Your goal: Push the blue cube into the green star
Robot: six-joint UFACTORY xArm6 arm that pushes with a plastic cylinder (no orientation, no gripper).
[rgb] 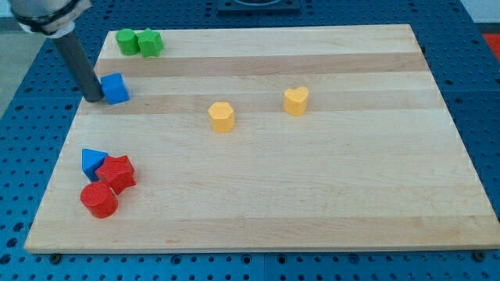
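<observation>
The blue cube sits near the board's left edge, toward the view's top. My tip rests on the board right against the cube's left side. The green star lies at the top left, above and slightly right of the cube. A green rounded block touches the star's left side. The dark rod slants up and to the left from the tip.
A yellow hexagonal block and a yellow heart lie mid-board. At bottom left a blue triangle, a red star-like block and a red cylinder cluster together. The wooden board sits on a blue perforated table.
</observation>
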